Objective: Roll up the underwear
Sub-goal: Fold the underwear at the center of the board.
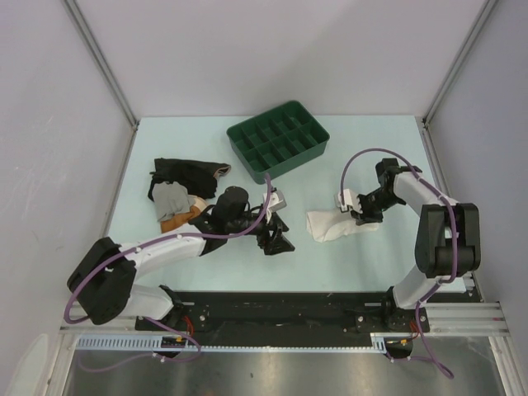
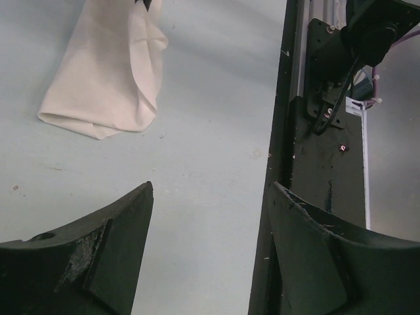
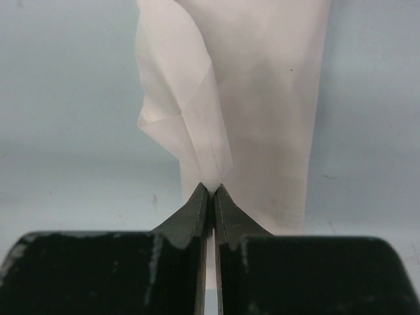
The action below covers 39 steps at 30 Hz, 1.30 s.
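— Where's the underwear (image 1: 338, 224)?
— Lying mostly flat on the counter (image 1: 371, 148), right of centre, well apart from the green tray (image 1: 278, 140).
— And the right fingers (image 3: 194, 215)?
— Pinched together on a raised fold of its edge.
— The left fingers (image 2: 121, 230)?
— Spread wide, holding nothing, low over the counter to its left.
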### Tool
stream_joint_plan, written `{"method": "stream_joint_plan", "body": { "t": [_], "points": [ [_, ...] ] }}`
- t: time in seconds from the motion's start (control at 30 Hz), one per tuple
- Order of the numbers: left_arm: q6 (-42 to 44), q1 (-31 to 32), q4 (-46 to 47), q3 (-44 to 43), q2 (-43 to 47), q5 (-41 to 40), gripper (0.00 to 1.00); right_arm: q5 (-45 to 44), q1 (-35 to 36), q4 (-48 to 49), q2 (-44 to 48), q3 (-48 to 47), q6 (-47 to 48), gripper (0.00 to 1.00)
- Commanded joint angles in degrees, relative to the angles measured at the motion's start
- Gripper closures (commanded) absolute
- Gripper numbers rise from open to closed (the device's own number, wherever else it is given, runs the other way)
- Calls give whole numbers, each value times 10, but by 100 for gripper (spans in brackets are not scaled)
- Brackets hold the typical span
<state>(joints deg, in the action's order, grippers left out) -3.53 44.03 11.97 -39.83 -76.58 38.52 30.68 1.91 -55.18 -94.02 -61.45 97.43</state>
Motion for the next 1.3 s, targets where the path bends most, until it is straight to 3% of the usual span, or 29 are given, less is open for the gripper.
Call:
{"method": "stream_joint_plan", "body": {
  "t": [0.0,0.3,0.5,0.8,1.27],
  "points": [
    [-1,4,26,-10,-2,21,25,-2,8,7,-32,-39,-34,92],
    [-8,5,36,-8,-12,24,25,-6,14,17,-82,-93,-67,91],
    [-13,7,42,-9,-19,27,25,-18,20,48,-109,-110,-103,85],
    [-19,15,53,-14,-34,31,25,-26,20,96,-103,-113,-166,65],
    [-26,39,59,-41,-70,36,24,-51,-9,157,-128,-140,-255,48]
  ]
}}
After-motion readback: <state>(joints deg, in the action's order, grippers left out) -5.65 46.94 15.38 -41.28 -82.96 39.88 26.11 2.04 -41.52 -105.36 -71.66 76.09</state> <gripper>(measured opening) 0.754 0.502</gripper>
